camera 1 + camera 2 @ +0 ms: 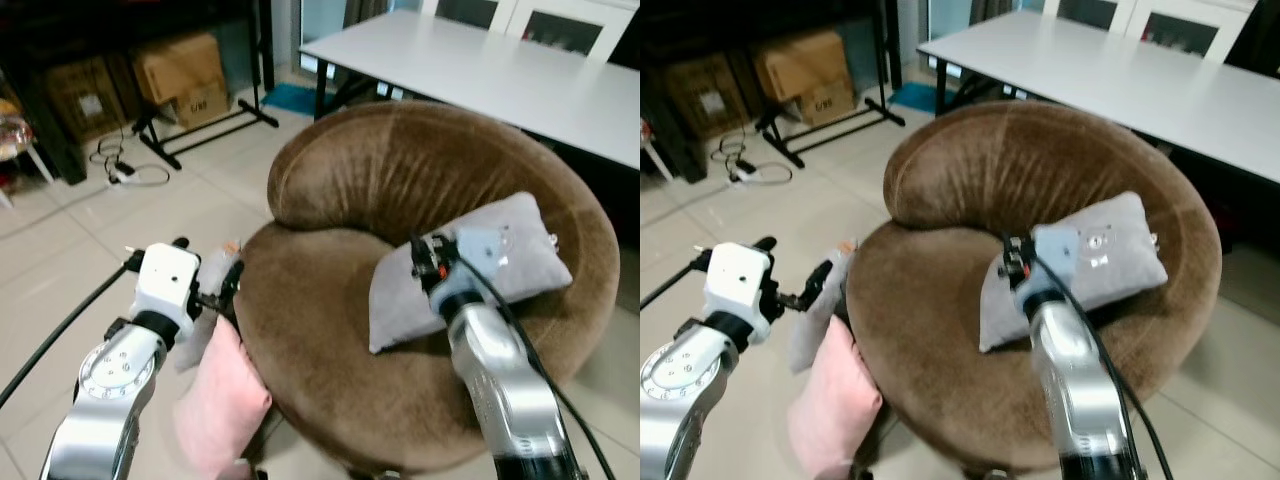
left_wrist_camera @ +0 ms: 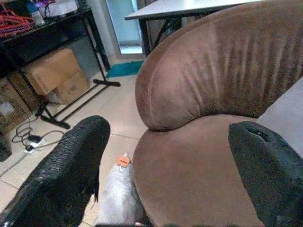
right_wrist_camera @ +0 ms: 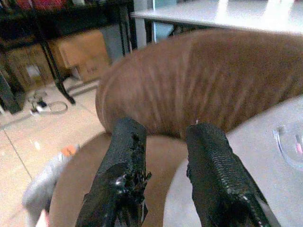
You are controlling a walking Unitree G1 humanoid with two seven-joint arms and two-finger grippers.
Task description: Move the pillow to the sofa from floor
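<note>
A pink pillow (image 1: 222,398) stands on the floor, leaning against the left side of the round brown sofa (image 1: 400,175). A grey pillow (image 1: 207,305) with an orange tag is wedged beside it, touching the sofa's edge. My left gripper (image 1: 208,262) hovers open just above these two, with nothing between its fingers (image 2: 66,165). A second grey pillow (image 1: 400,300) lies on the sofa seat at the right. My right gripper (image 1: 427,262) is held over that pillow's near end, its fingers (image 3: 125,161) apart and holding nothing.
A white table (image 1: 500,70) stands close behind the sofa. Cardboard boxes (image 1: 180,70) sit under a dark shelf at the back left, with a black stand's legs (image 1: 205,125) and loose cables (image 1: 125,170) on the tiled floor.
</note>
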